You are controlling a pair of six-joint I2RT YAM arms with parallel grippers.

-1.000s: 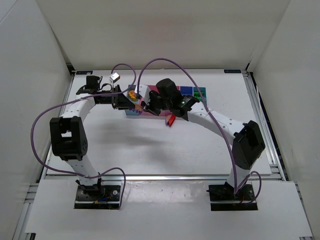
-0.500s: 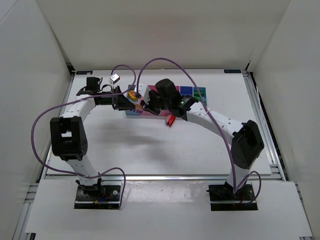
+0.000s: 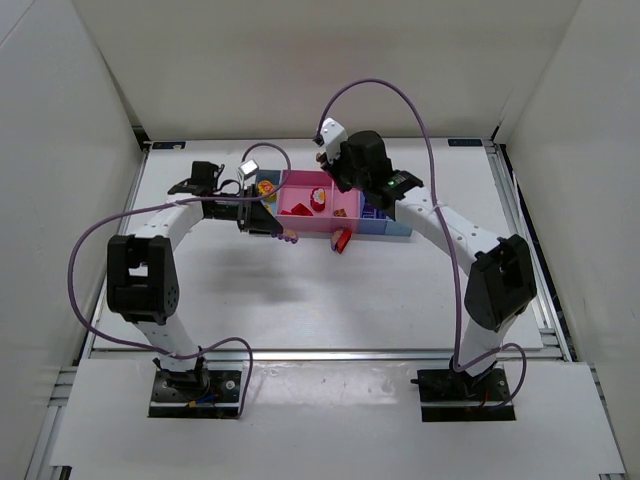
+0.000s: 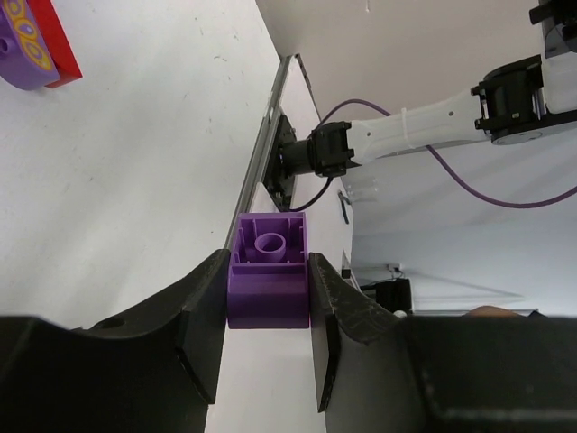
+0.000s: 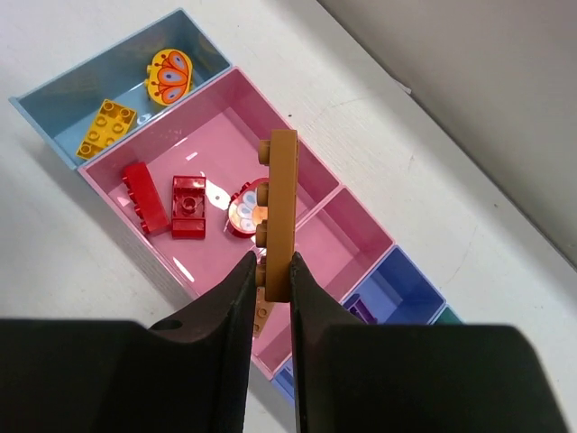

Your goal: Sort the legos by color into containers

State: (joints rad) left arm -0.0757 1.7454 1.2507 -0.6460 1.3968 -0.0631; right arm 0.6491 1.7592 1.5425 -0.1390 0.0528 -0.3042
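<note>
My left gripper (image 4: 267,271) is shut on a purple lego (image 4: 268,287), held well above the white table; in the top view it hangs at the near-left corner of the containers (image 3: 296,226). My right gripper (image 5: 272,264) is shut on a flat orange lego (image 5: 280,207), edge-on above the pink bins. The light blue bin (image 5: 63,113) holds yellow legos (image 5: 106,127). The large pink bin (image 5: 225,126) holds three red legos (image 5: 187,206). An orange piece (image 5: 261,317) lies in the smaller pink bin, a purple one (image 5: 364,311) in the blue bin.
A red lego (image 3: 341,240) lies on the table just in front of the bins. A purple and red piece (image 4: 29,45) shows at the top left of the left wrist view. White walls enclose the table on three sides.
The right arm has swung back and up over the bins, uncovering them. The left gripper has shifted from the light blue bin toward the near side.
</note>
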